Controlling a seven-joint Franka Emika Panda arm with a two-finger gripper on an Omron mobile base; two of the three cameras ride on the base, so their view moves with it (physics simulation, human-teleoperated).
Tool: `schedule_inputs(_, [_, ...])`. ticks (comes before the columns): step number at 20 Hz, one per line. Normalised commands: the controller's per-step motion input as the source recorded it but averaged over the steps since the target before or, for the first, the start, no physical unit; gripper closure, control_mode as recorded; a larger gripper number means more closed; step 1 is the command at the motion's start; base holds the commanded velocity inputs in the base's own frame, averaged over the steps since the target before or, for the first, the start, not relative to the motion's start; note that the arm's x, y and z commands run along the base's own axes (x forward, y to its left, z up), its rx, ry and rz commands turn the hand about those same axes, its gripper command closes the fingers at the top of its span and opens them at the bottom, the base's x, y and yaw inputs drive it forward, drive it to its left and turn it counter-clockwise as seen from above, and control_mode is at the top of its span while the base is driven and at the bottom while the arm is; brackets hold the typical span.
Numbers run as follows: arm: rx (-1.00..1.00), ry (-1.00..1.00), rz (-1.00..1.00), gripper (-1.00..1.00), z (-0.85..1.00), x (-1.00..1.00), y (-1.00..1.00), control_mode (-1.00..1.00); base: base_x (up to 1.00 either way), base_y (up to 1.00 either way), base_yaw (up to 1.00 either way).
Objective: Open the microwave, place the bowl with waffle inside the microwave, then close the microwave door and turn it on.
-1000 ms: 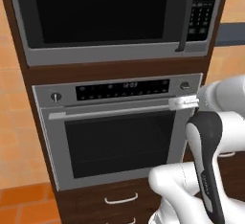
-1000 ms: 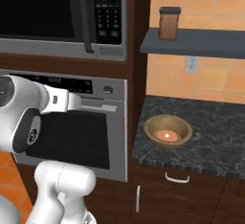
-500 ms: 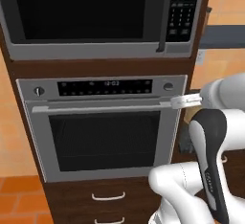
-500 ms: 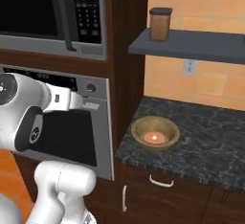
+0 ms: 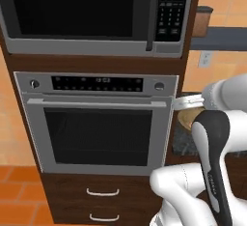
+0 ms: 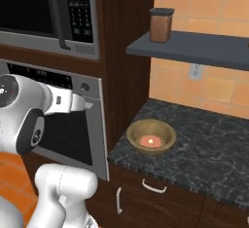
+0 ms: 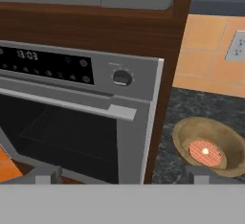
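Sitting on counter [image 6: 204,139]: bowl [image 6: 151,137] holding waffle [image 6: 150,141]; jaws apart, empty.

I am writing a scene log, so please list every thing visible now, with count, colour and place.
microwave: one, silver-grey, dark window, built in above the wall oven.
microwave door: one, dark glass, closed.
wall oven: one, steel, below the microwave.
drawers: two, dark wood, under the oven.
bowl: one, tan wood, on the counter right of the oven.
waffle: one, reddish-brown, inside the bowl.
counter: one, dark speckled.
shelf: one, grey, above the counter.
canister: one, brown, on the shelf.
wall socket: one, pale, under the shelf.
gripper: one, jaws apart, holding nothing.
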Motion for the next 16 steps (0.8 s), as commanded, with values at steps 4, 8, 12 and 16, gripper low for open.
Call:
schedule_inputs(4, [0.0,0.0,0.0,-1.0,0.0,0.0,0.0,1.0,0.0,0.09,0.2])
schedule_inputs(8, [0.0,0.0,0.0,-1.0,0.0,0.0,0.0,1.0,0.1,-0.01,0.18])
schedule_inputs(12, [0.0,0.0,0.0,-1.0,0.0,0.0,0.0,1.0,0.26,0.13,0.15])
schedule_inputs(16, [0.0,0.0,0.0,-1.0,0.0,0.0,0.0,1.0,0.28,0.16,0.1])
